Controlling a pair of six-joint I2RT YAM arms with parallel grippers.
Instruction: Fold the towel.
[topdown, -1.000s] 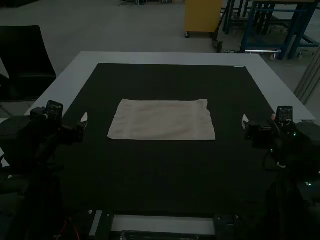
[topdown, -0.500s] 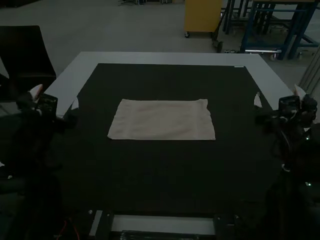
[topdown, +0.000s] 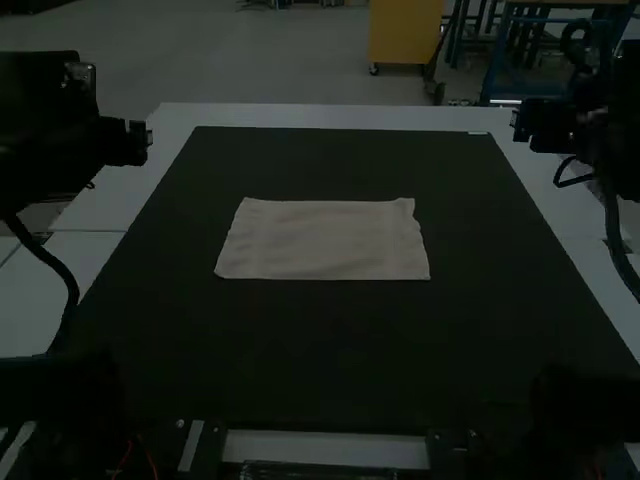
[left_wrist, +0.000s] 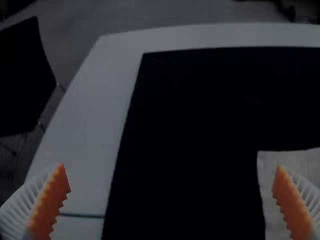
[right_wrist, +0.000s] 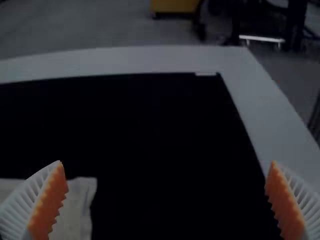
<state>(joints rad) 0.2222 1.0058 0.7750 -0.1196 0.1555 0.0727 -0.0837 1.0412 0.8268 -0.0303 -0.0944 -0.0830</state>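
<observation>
In the high view the pale towel (topdown: 325, 240) lies flat as a wide rectangle on the dark mat; whether it is folded in layers I cannot tell. My left gripper (topdown: 125, 142) is raised over the table's left side, and my right gripper (topdown: 545, 125) over its right side, both away from the cloth. In the left wrist view, the left gripper (left_wrist: 170, 165) is wide open, with a corner of the towel (left_wrist: 267, 185) beyond one finger. The right gripper (right_wrist: 166, 161) also stands wide open, a towel edge (right_wrist: 80, 200) showing past one finger.
A dark mat (topdown: 330, 340) covers most of the white table (topdown: 340, 117), whose border runs around it. A dark chair (left_wrist: 25, 75) stands off the table's left side. Cables hang from both arms at the sides.
Both arms have lifted and swung up and outward from beside the towel, toward the view's upper left and upper right. The towel has kept its place and shape.
</observation>
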